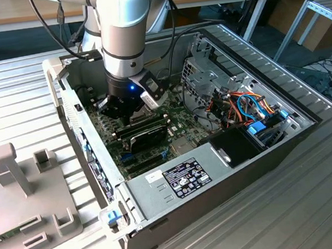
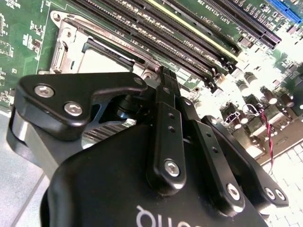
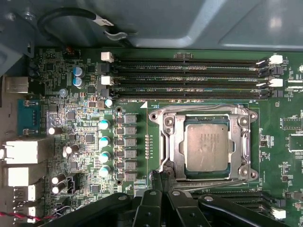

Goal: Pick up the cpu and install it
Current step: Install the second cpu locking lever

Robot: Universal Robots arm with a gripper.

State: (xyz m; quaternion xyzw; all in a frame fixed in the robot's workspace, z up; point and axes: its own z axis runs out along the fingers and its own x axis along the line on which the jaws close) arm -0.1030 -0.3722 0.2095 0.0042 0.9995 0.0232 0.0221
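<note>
Open PC case (image 1: 264, 150) on the slatted table (image 1: 317, 204), arm (image 1: 124, 34) reaching straight down into it, over the motherboard (image 3: 85, 118).

Step, as I read it: tail end of install. The cpu (image 3: 206, 148) already lies flat in the socket (image 3: 166, 142), silver top up, framed on all sides by the metal bracket. It looks square to the frame with no visible tilt, so placement looks done. Whether the bracket is latched I can't tell.

The gripper (image 3: 161, 176) sits just beside the socket's edge, next to the cpu but off it. In the first wrist view the fingertips (image 3: 156, 177) meet at a point with no gap, and nothing is between them. The second wrist view agrees: the finger links (image 2: 165, 137) are drawn together, so the jaws are closed and empty.

Next move calls for care mostly about clearance. The tips are near the bracket and the RAM slots (image 3: 189, 75) run on the far side of the socket, so any motion should be straight and clear of the board. Pins under the chip aren't visible, so seating can't be confirmed beyond the flat look.
</note>
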